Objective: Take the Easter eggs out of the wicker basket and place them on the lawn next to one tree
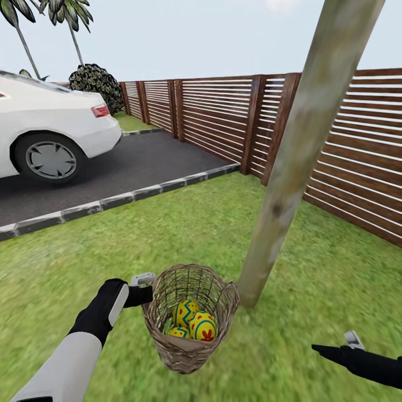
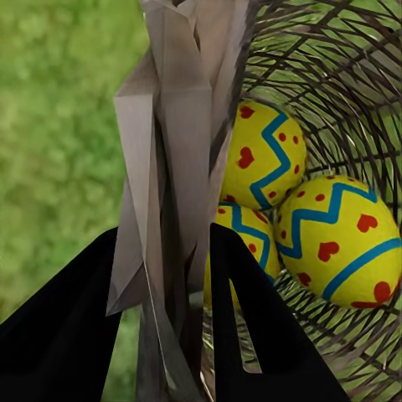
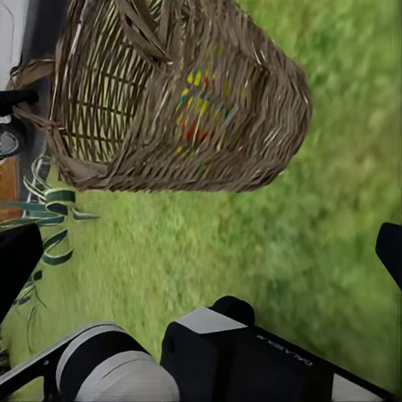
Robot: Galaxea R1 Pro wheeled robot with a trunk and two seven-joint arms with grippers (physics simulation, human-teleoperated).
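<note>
Left gripper (image 1: 142, 279) pinching the side handle of the brown wicker basket (image 1: 190, 357), fingers (image 2: 268, 335) pressed either side of the weave, seemingly holding it about upright above the mottled green lawn (image 1: 111, 245). Three yellow Easter eggs with blue zigzags and red hearts (image 2: 335, 239) nested just beyond the fingertips, inside the basket. Pale, leaning bare tree trunk (image 1: 290, 162) just past the basket, likely the chosen drop spot. Right gripper (image 1: 349, 343) low over the grass, well apart; its fingers apparently spread, though the view is poor.

white car (image 1: 44, 134) on driveway (image 1: 134, 167), slatted fence (image 1: 223, 120)
</note>
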